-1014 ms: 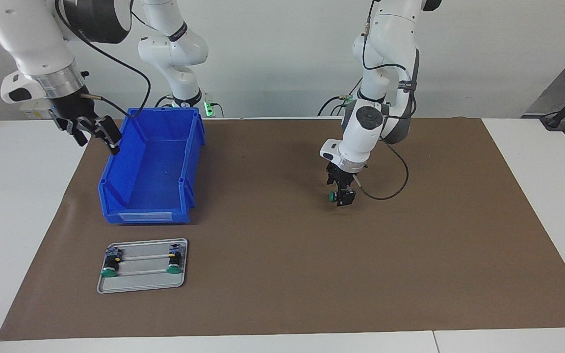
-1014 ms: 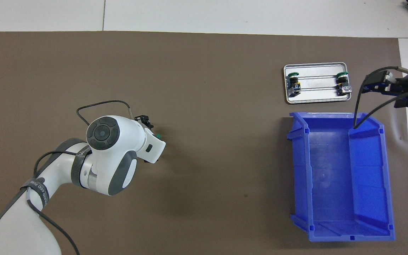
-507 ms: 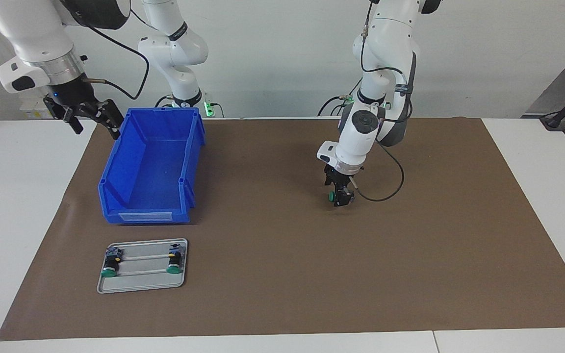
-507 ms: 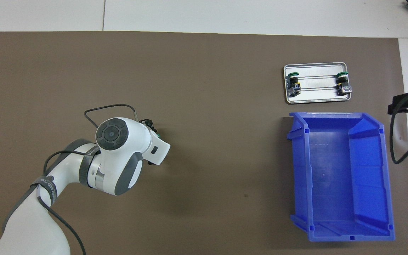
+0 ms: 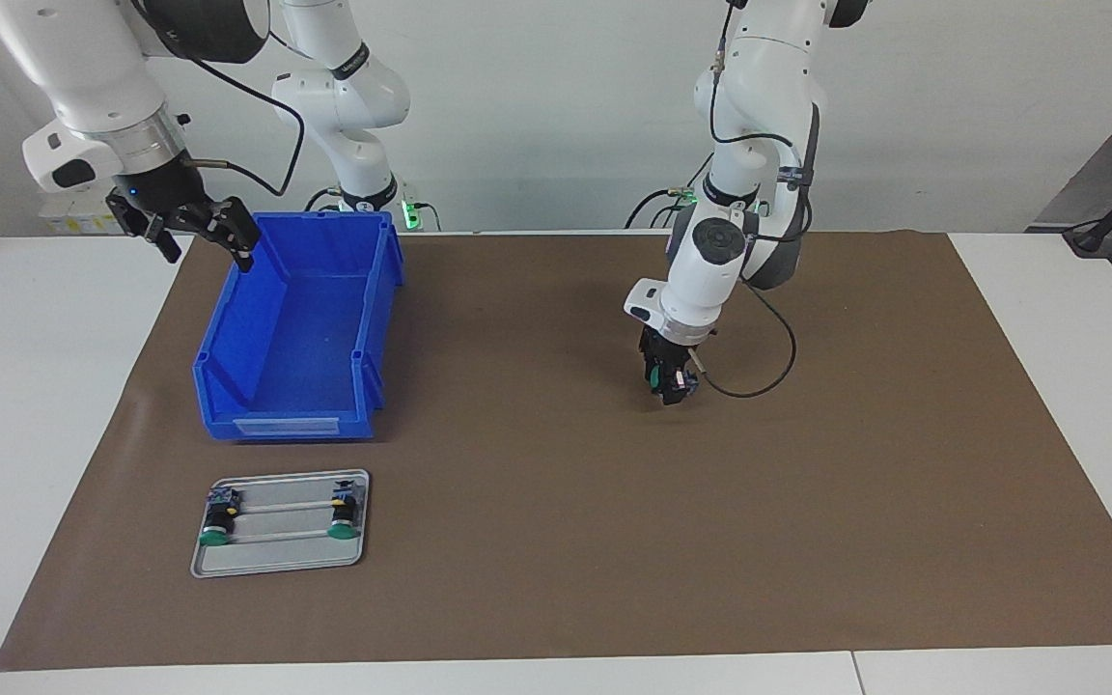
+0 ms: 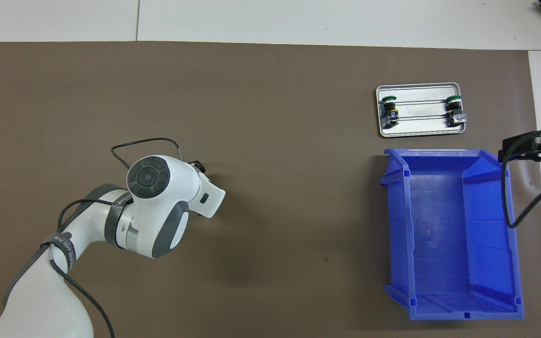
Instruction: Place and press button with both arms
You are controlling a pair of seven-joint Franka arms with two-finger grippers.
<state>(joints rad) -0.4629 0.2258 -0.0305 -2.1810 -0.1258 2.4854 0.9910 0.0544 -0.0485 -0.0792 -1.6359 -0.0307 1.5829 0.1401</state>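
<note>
My left gripper (image 5: 672, 389) is shut on a button (image 5: 654, 380) with a green cap and holds it low over the middle of the brown mat (image 5: 556, 541). In the overhead view the left wrist hides the button and only a bit of the left gripper (image 6: 198, 165) shows. Two more buttons (image 5: 218, 522) (image 5: 344, 517) lie on a small metal tray (image 5: 276, 562), also seen from overhead (image 6: 418, 127). My right gripper (image 5: 201, 239) is open and empty, up in the air over the blue bin's rim at the right arm's end; it shows in the overhead view (image 6: 510, 148).
A large empty blue bin (image 5: 286, 423) (image 6: 512, 263) stands on the mat at the right arm's end, nearer to the robots than the tray. White table (image 5: 25, 405) borders the mat at both ends.
My left gripper has closed on the button, so less of the green cap shows. My right gripper has moved slightly, from beside the bin to over its rim.
</note>
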